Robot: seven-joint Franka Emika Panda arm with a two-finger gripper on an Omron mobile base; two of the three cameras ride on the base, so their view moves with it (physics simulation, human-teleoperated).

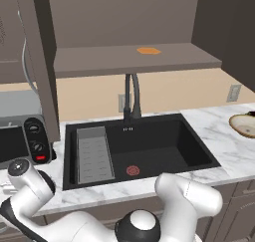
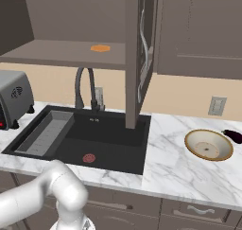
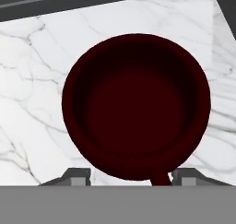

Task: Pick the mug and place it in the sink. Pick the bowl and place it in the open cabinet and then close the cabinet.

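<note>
The dark red mug [image 3: 136, 108] stands upright on white marble counter, seen from straight above, with its little handle [image 3: 159, 179] pointing toward my hand. My gripper [image 3: 133, 177] hovers over the mug's near side. Its fingertips [image 3: 76, 177] stand apart, one on each side of the handle, so it is open. The tan bowl [image 1: 244, 125] [image 2: 209, 145] rests on the counter right of the black sink [image 1: 164, 141] [image 2: 113, 139]. The cabinet [image 1: 124, 59] [image 2: 61, 51] above the sink hangs open, with its brown shelf showing.
The open cabinet doors [image 1: 42, 61] [image 2: 139, 54] jut out over the counter. A dark curved faucet [image 1: 132, 96] rises behind the sink. A grey toaster oven [image 1: 20, 136] stands at the left. A dark eggplant [image 2: 234, 135] lies beside the bowl.
</note>
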